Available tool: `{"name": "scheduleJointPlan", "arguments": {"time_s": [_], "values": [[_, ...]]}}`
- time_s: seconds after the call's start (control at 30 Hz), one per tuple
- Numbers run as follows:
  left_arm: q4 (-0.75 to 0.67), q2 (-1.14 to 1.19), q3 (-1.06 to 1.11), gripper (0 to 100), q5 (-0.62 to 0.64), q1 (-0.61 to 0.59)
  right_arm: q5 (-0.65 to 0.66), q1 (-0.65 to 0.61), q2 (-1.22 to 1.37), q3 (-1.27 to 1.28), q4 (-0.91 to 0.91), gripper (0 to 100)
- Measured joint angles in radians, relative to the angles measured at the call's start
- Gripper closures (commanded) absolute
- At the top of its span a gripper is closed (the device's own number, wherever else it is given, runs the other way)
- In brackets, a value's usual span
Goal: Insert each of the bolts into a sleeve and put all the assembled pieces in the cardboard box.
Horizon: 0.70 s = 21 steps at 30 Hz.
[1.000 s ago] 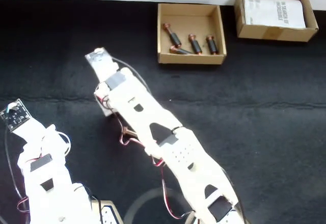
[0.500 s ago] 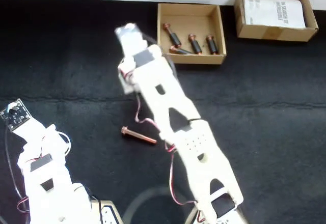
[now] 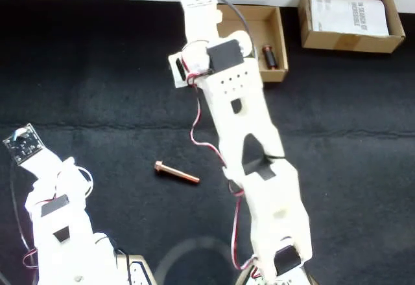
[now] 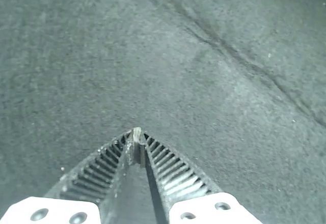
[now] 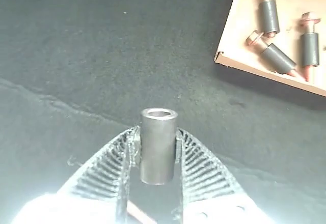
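So the right gripper [image 5: 158,133] is pinching an empty sleeve [image 5: 158,147] upright, bore facing up, near the cardboard box [image 5: 237,20], probably so a bolt can slide in. A loose bolt [image 3: 176,172] lies on the black cloth [image 3: 97,71], well apart. The left gripper [image 4: 135,135] has its jaws pressed together, holding nothing.

Using the cardboard box [image 3: 275,76] as my reference point: four assembled pieces [image 5: 275,57] lie inside it, and a second box [image 3: 350,22] sits near it on the right. My right gripper [image 5: 158,132] is just outside its left wall, over the table [image 3: 337,168], with a sleeve [image 5: 158,145] between the fingers. A loose bolt [image 3: 176,172] lies on the table well in front of the box and to the left. My left gripper [image 4: 135,135] is further left again.
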Motion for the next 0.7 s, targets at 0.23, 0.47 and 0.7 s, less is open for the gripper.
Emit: {"name": "scheduleJointPlan", "arguments": {"time_s": [0.23, 0.47, 0.7], "values": [[0.044, 0.0, 0.0, 98, 0.069, 0.06, 0.08, 0.012, -0.408, 0.358, 0.002, 99.1], [0.144, 0.0, 0.0, 99, 0.091, 0.124, 0.089, 0.129, -0.822, 0.804, -0.006, 99.1], [0.331, 0.0, -0.08, 98, 0.091, 0.152, 0.16, 0.238, -1.158, 1.146, -0.034, 99.1]]}}
